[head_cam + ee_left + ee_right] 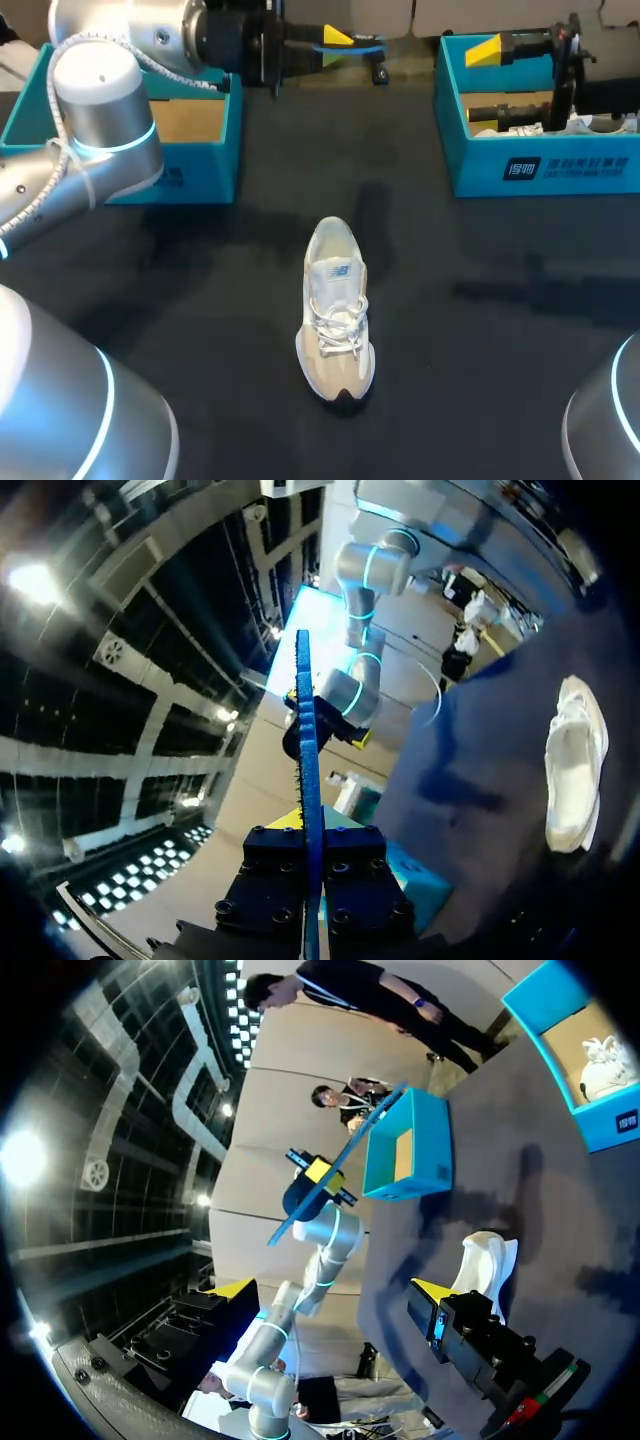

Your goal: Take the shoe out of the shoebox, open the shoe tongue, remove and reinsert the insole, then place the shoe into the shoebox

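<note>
A white and beige sneaker (335,310) stands upright in the middle of the black table, laces done up and toe toward the robot. It also shows in the left wrist view (575,765) and the right wrist view (485,1260). My left gripper (335,42) hangs high over the table's far edge, shut on a thin blue insole (352,47). The insole (305,760) shows edge-on between its fingers. My right gripper (490,82) is wide open and holds nothing, above the right teal shoebox (540,165). The insole (340,1160) hangs well beyond the shoe.
A second teal box (190,165) with a brown cardboard inside stands at the far left, under my left arm. The right box holds the other white shoe. Bare black tabletop (480,340) surrounds the shoe.
</note>
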Tool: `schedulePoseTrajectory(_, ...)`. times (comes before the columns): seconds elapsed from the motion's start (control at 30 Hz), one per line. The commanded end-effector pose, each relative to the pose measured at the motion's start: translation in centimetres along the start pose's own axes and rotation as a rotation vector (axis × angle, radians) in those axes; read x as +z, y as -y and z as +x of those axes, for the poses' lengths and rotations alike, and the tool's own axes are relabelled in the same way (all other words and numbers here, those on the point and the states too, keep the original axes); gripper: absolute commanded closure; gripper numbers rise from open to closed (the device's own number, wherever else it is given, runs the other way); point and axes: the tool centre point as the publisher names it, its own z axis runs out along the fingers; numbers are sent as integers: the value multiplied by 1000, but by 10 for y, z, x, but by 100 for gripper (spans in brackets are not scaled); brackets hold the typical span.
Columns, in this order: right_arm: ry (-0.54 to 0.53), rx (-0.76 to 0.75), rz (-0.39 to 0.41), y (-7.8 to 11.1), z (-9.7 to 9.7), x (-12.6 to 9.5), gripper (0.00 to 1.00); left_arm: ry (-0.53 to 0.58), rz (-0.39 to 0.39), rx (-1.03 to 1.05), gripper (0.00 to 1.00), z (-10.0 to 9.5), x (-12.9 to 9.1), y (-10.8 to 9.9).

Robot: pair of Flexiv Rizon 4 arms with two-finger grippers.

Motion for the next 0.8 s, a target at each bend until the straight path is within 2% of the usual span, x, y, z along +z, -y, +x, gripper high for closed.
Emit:
schedulePoseTrajectory(0.03, 2, 1, -2, 0, 0, 1, 0, 30, -86, 175, 100, 6, 1, 11)
schedulePoseTrajectory(0.17, 2, 0, -3, -1, 1, 1, 0, 19, -81, 251, 100, 7, 2, 12)
schedulePoseTrajectory(0.4, 7, 13, -4, -6, 1, 2, 0, 26, -80, 244, 100, 9, 2, 13)
schedulePoseTrajectory(0.8, -6, 4, 36, -21, 1, 22, 0, -1, -98, 396, 100, 13, 5, 19)
